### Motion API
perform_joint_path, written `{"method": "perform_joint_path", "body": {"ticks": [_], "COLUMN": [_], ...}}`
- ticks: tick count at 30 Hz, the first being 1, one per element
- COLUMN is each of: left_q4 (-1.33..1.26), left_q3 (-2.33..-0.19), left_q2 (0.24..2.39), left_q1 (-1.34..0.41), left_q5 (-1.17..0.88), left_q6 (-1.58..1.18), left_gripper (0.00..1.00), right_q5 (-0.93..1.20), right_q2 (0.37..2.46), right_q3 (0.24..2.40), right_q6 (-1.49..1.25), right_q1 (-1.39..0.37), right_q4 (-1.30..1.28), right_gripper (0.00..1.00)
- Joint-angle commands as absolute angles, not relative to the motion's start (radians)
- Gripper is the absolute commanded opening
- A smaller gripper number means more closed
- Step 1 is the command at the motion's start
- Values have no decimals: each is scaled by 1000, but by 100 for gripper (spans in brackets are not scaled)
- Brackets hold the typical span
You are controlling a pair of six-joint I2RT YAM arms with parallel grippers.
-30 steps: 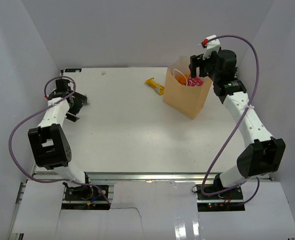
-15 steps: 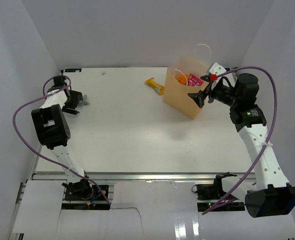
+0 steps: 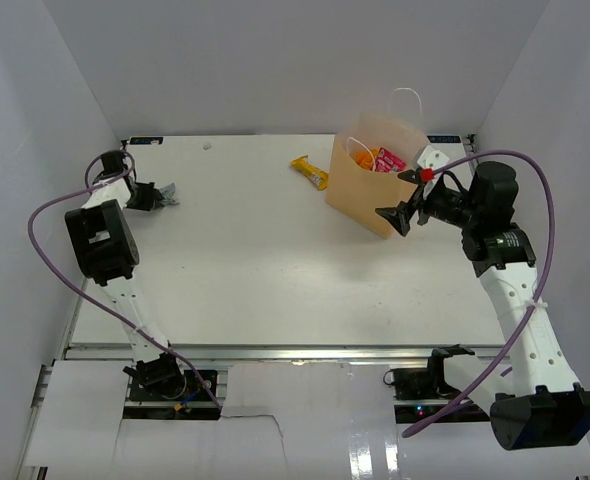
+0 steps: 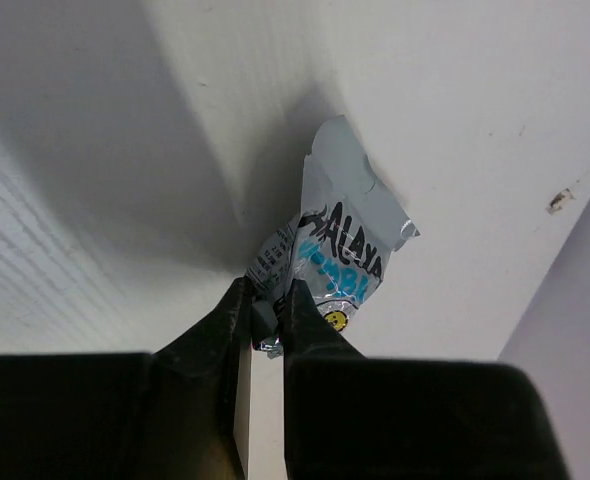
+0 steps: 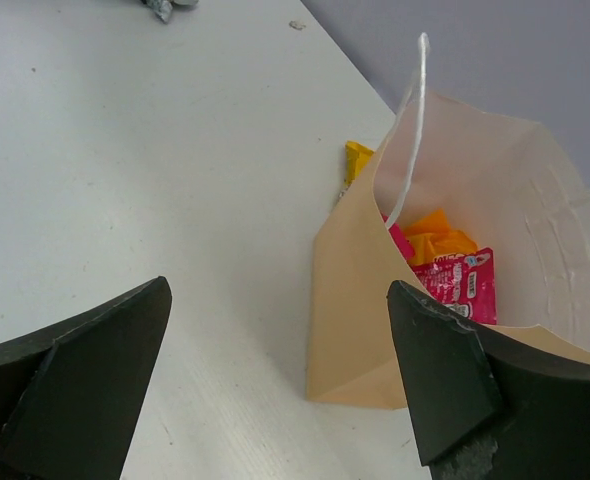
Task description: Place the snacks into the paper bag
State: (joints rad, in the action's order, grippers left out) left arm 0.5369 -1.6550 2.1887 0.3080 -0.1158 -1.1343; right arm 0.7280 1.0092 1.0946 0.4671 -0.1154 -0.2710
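Observation:
The paper bag (image 3: 373,188) stands open at the back right, with orange (image 5: 441,236) and red-pink (image 5: 462,286) snacks inside. A yellow snack bar (image 3: 310,172) lies on the table just left of the bag. My left gripper (image 3: 156,196) is at the far left near the wall, shut on the lower end of a grey-blue foil snack packet (image 4: 341,248), which rests on the table. My right gripper (image 3: 400,199) hovers open and empty beside the bag's near right corner (image 5: 325,380).
White walls close off the table on the left, back and right. The left wall (image 4: 575,290) runs right beside the grey-blue packet. Two white loop handles stick up from the bag's rim.
The left gripper has closed on the grey-blue packet. The right arm has drawn back from above the bag's mouth to its near right side, jaws still open.

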Motion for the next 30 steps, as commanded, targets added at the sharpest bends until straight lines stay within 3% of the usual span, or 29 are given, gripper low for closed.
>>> {"method": "perform_joint_path", "body": {"ticks": [1, 6, 10, 14, 16, 21, 24, 30], "left_q4": [450, 214, -202, -222, -222, -219, -218, -218], "left_q3": [-1631, -1466, -1196, -1074, -1017, -888, -885, -930], "left_q2": [2138, 2008, 1879, 1804, 1750, 1701, 1710, 1730], "left_q1": [319, 321, 308, 218, 131, -110, -300, -461], "left_q5": [-208, -439, -925, -1083, -1110, -1105, -1086, -1040], "left_q6": [-1095, -887, -880, -847, -850, -914, -951, -995], "left_gripper": [8, 3, 3, 2, 2, 2, 2, 3], "right_q5": [805, 995, 1138, 1114, 1010, 646, 504, 376], "right_q2": [989, 983, 988, 992, 986, 986, 1064, 1193], "right_q3": [1114, 1161, 1184, 1155, 1132, 965, 948, 945], "right_q6": [523, 859, 1357, 1607, 1608, 1460, 1470, 1548], "right_q1": [-110, -110, -112, -211, -279, -547, -670, -796], "right_q4": [-324, -512, -823, -957, -902, -493, -408, -385], "right_gripper": [95, 95, 95, 95, 95, 93, 93, 100]}}
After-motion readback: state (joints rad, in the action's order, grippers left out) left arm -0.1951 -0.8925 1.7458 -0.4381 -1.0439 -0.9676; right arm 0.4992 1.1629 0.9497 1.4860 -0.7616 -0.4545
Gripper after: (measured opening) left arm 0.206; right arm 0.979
